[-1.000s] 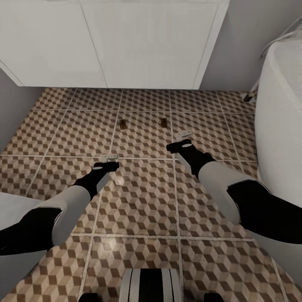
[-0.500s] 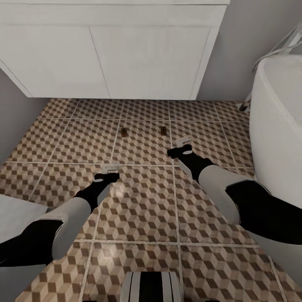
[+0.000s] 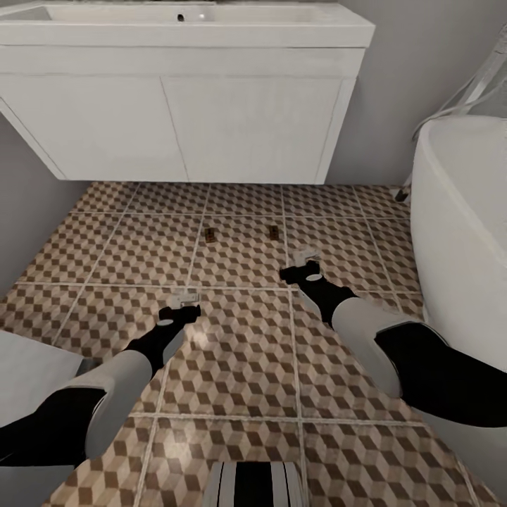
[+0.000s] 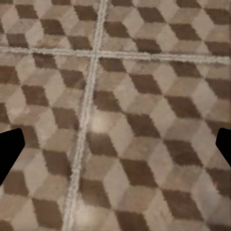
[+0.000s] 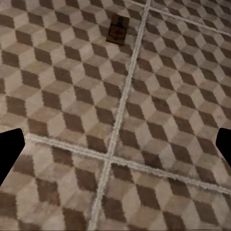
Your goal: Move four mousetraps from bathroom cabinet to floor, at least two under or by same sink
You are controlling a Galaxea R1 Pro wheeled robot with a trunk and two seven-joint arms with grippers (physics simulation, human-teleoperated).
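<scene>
While two mousetraps (image 3: 210,235) (image 3: 273,231) lie on the bathroom floor (image 3: 232,352) before the sink (image 3: 190,98), both grippers (image 3: 184,298) (image 3: 307,258) hover nearby, jaws spread, empty.

We see the bathroom floor (image 3: 232,366) in brown, beige and white cube print, crossed by pale grout lines. On it we spot two mousetraps, one (image 3: 210,235) and another (image 3: 273,231), both brown with dark parts; up close, the mousetrap (image 5: 117,29) shows a dash of red. The sink (image 3: 211,28) and its vanity box (image 3: 176,127) are plain white, the bathtub (image 3: 458,232) white too, the wall (image 3: 415,63) grey. Our arms run white into black, each ending in a black hand, left (image 3: 184,303) and right (image 3: 304,262).
</scene>
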